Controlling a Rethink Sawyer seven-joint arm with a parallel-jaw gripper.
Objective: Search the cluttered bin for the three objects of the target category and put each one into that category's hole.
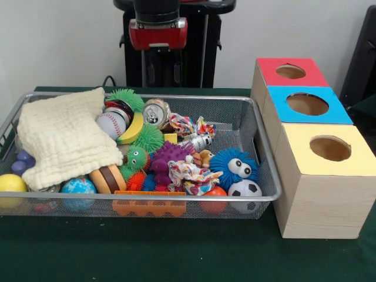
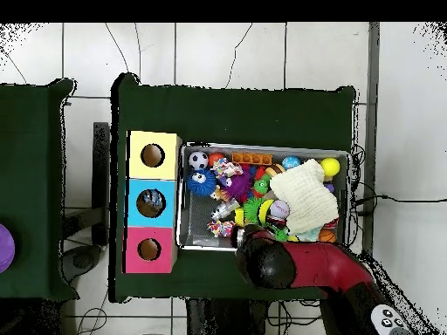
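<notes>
The silver wire-mesh bin [image 1: 267,176] stands on the green table, full of toys; it also shows in the overhead view [image 2: 185,196]. One small see-through bottle with a pale label [image 1: 200,141] lies among the toys near the bin's middle. No other bottle shows; a cream cloth [image 1: 64,138] covers the bin's left part. My gripper [image 1: 160,59] hangs behind the bin's far rim, above the clutter and touching nothing, below the red wrist [image 1: 157,32]. In the overhead view the red and black arm [image 2: 288,264] hides it.
Three wooden boxes stand right of the bin, each with a round hole: red top [image 1: 291,71], blue top [image 1: 307,104], yellow top [image 1: 330,148]. A silver can [image 1: 155,111], baseball [image 1: 110,124], soccer ball [image 1: 244,191], blue fuzzy ball [image 1: 235,167] and an orange tray [image 1: 148,205] lie in the bin.
</notes>
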